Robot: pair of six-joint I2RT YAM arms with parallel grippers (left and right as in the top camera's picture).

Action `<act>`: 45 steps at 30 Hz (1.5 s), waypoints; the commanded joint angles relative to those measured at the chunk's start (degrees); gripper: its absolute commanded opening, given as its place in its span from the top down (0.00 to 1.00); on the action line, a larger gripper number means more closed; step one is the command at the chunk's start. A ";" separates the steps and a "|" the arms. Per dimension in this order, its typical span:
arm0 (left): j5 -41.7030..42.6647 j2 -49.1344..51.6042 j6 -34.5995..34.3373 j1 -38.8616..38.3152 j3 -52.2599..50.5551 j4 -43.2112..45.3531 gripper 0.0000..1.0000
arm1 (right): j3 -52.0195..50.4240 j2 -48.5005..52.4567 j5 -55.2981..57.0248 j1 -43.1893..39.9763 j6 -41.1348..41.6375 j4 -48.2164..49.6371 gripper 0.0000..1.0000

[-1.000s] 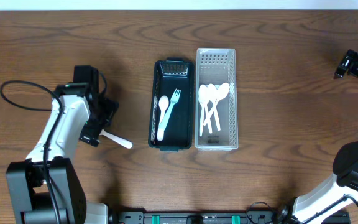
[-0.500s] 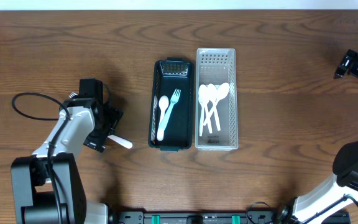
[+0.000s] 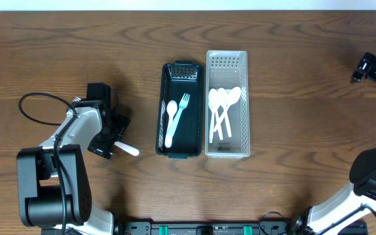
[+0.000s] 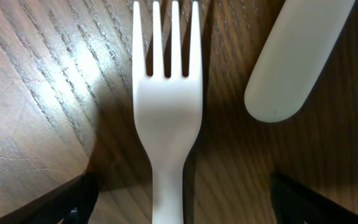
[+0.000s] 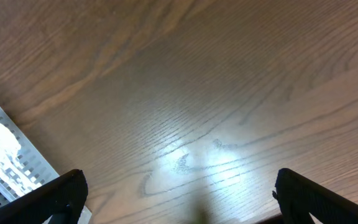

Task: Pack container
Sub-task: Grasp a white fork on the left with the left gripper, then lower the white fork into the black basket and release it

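Stands further right and a touch lower than a second ago with the left gripper [image 3: 113, 134], now crowding close over the loose cutlery on the brown wood-grain table [image 3: 57, 52]; leaves both trays and the right arm where they were. Hangs with jaws spread wide, clenched on nothing and touching nothing.

Frames, in the left wrist view, a white plastic fork [image 4: 166, 118] lying flat on the wood right between the fingers [image 4: 61, 199], tines pointing away from the wrist, handle running back beneath it. Shows also a rounded white plastic handle end [image 4: 297, 56] ahead and to the right of the gripper, apart from the fork; cannot tell which utensil it belongs to.

Counts, as a judgement, as partly packed. Finds, well off to the right of the left gripper, a dark slatted plastic tray [image 3: 181, 67] already holding a white plastic spoon [image 3: 170, 124] and a second, light-blue fork [image 3: 184, 103], and just beyond that a clear perforated plastic bin [image 3: 227, 60] with a bunch of white spoons [image 3: 222, 108]. Leaves at least the fork under the gripper and the piece beside it to be picked up and carried over.

Looks thin, glossy and pressed flat to the table, so probably calls for a careful pinch across the narrow neck.

Keeps the right gripper [image 3: 373, 67] released and empty, far off to the right, with only bare wood below it and a corner of the clear bin at its left.
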 commanded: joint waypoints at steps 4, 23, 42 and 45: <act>0.90 3.21 0.48 0.02 -1.03 0.85 0.32 | -0.26 -0.13 -0.24 0.20 -0.85 -0.07 0.01; 0.90 3.21 0.48 0.02 -1.01 1.09 0.77 | -0.26 -0.13 -0.24 0.20 -0.85 -0.35 0.01; 1.20 -3.10 6.99 -0.31 5.35 -5.03 0.94 | -0.26 -0.13 -0.24 0.20 -0.83 -0.46 0.01; 1.05 -6.80 8.17 -1.09 7.72 -6.60 0.94 | -0.26 -0.13 -0.26 0.20 -0.83 -0.46 0.01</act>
